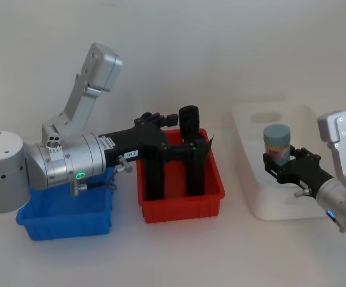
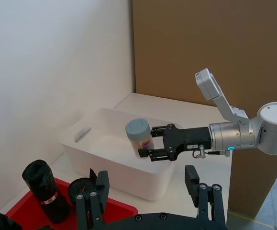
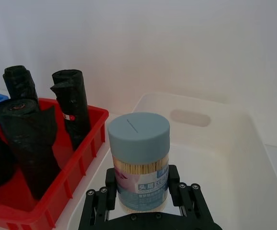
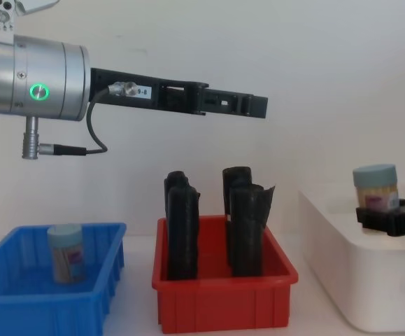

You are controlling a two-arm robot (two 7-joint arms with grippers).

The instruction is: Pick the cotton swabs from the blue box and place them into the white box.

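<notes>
My right gripper [image 1: 279, 162] is opening around a jar of cotton swabs [image 1: 278, 140], clear with a pale blue lid, and holds it upright above the white box [image 1: 250, 128]. From the right wrist the jar [image 3: 139, 158] stands between the fingers [image 3: 98, 202] over the box's floor [image 3: 215, 153]. A second jar [image 4: 67, 253] stands in the blue box [image 4: 20, 297] at the left. High over the red bin, my left gripper [image 4: 257, 106] reaches out, open and holding nothing. The left wrist view shows the held jar [image 2: 139, 138] over the white box [image 2: 88, 153].
A red bin [image 1: 181, 206] with several tall black rolls [image 1: 189, 122] sits between the blue box [image 1: 65, 220] and the white box. My left arm spans above the blue box and the red bin. A brown panel [image 2: 210, 48] stands at the right end of the table.
</notes>
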